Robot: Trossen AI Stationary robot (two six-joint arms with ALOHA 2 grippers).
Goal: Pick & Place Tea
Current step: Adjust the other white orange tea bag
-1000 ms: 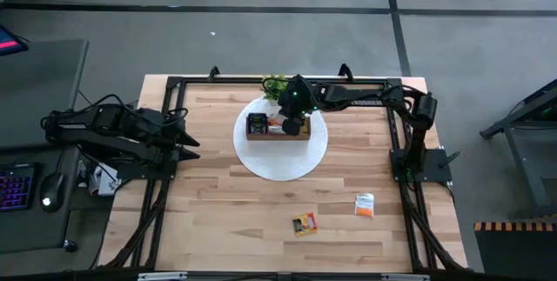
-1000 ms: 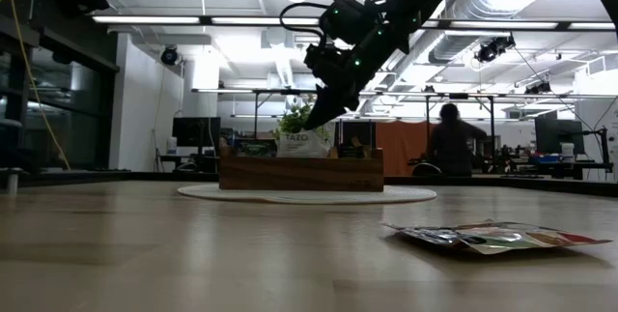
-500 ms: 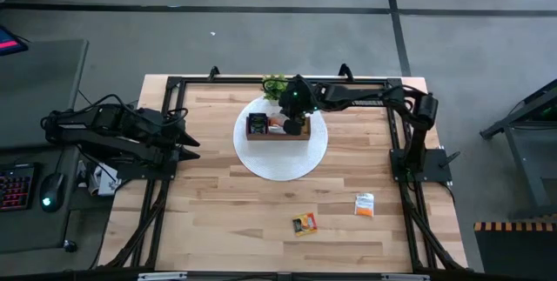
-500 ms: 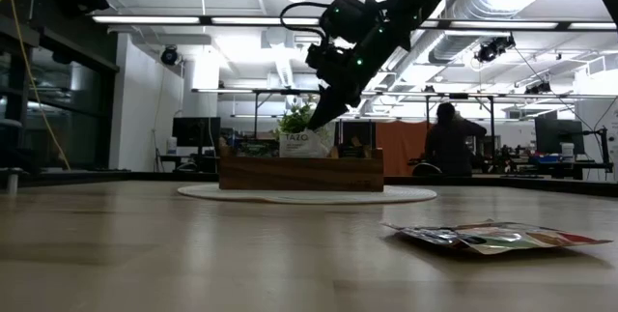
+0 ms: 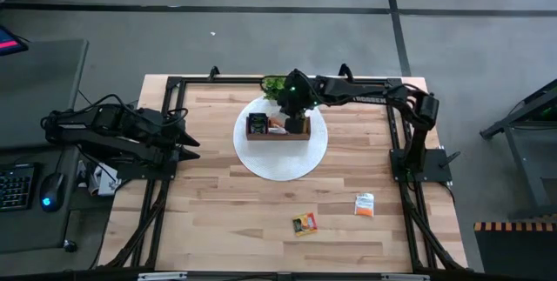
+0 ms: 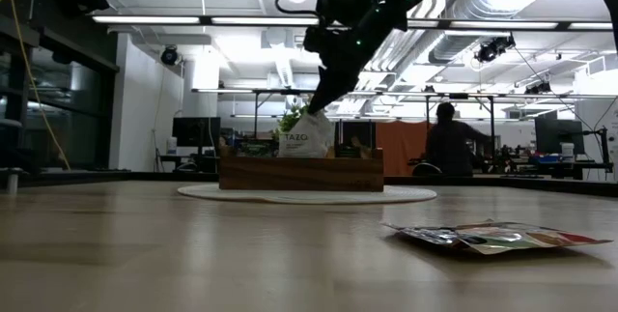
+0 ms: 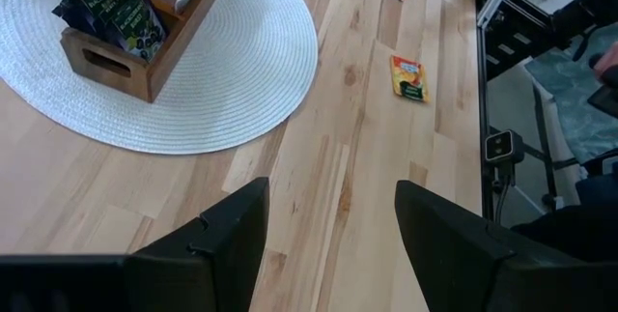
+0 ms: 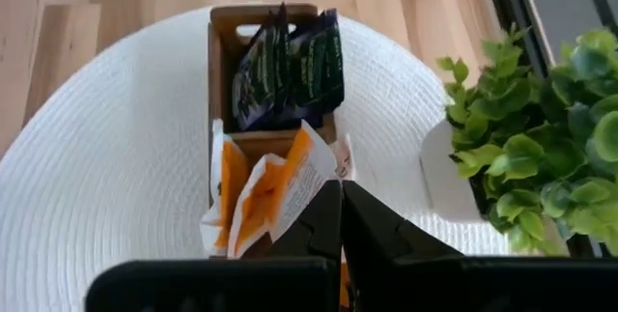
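My right gripper (image 8: 340, 217) is pressed together over the wooden tray (image 5: 278, 133), right by the middle slot, and from the low view it looks like I'm pinching the top corner of a white sachet (image 6: 306, 136) that stands up out of the tray.

Main worry: that pinch is only on a corner. If I pull away with it stuck between my fingertips, the sachet comes back out, or it drags the orange sachets (image 8: 253, 196) next to it and tips them over the rim. The potted plant (image 8: 531, 138) is just beside the tray too, so a sloppy swing could clip it.

Dark sachets (image 8: 290, 66) sit in the end slot. Two more sachets (image 5: 305, 224) (image 5: 364, 204) lie flat on the table, well apart from the tray. My left gripper (image 7: 328, 240) waits spread at the table's left edge.

The third slot is hidden under my own fingers, so no clue what's in it.
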